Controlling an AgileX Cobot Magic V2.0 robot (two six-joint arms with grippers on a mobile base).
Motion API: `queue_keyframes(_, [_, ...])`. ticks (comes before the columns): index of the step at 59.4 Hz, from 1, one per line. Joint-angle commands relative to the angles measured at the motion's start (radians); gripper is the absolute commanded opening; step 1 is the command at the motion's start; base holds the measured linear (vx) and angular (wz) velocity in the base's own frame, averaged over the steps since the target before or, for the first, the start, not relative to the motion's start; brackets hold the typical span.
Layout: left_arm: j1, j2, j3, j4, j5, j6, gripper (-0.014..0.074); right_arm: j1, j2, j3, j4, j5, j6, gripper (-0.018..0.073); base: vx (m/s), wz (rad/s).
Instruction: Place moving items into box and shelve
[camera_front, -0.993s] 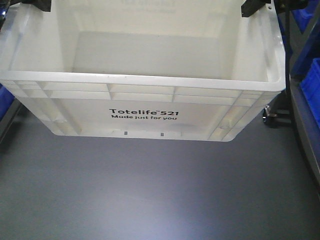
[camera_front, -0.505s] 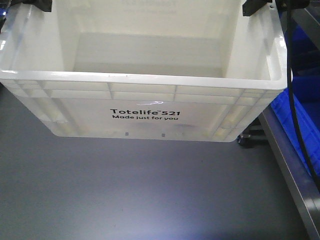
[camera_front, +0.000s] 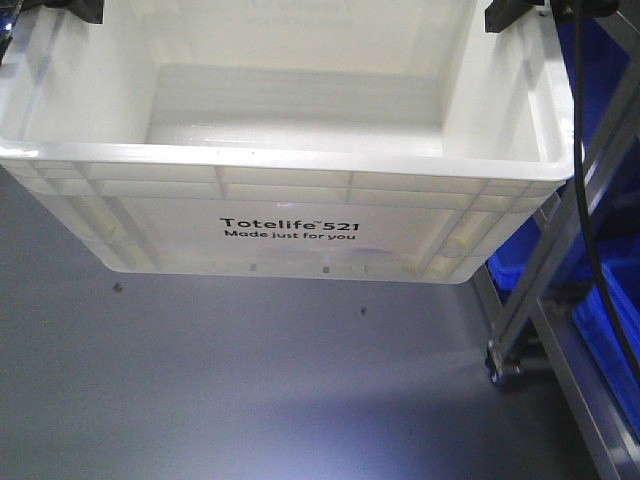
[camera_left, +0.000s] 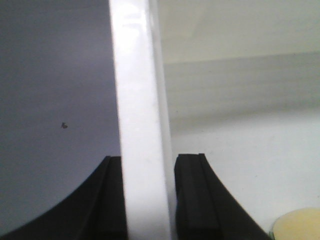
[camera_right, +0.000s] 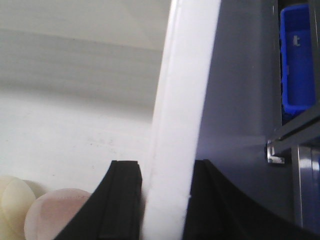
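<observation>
Shelving step. Cream bun (camera_left: 300, 226), pinkish bun (camera_right: 55, 215) in Totelife crate (camera_front: 290, 190). Left gripper (camera_left: 142, 200), right gripper (camera_right: 162, 200): jaws clamped on crate walls. Next: square crate to rack (camera_front: 548, 255) tier.

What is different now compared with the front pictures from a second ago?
The background shifted, not the box: the blue bin at the left edge left the view, and the silver rack leg came in at the lower right, blue bins behind it. The robot seems to turn or drive with its load. Nothing taken or released: left gripper and right gripper stay clamped on the box rim.
</observation>
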Motion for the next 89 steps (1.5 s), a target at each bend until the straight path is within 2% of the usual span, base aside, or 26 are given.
queue_keyframes(1, [0.008,-0.058,-0.036,0.088,-0.103,0.002,0.0002,-0.014,-0.065,-0.04,-0.043,-0.004,-0.017,-0.0005,0.71,-0.03])
queue_keyframes(46, [0.008,-0.057,-0.036,0.088,-0.103,0.002,0.0002,-0.014,-0.065,-0.04,-0.045,-0.005,-0.017,-0.0005,0.71,0.07])
queue_keyframes(89, [0.008,-0.057,-0.036,0.082,-0.103,0.002,0.0002,-0.014,-0.065,-0.04,-0.051,-0.005,-0.017,-0.0005,0.55,0.57])
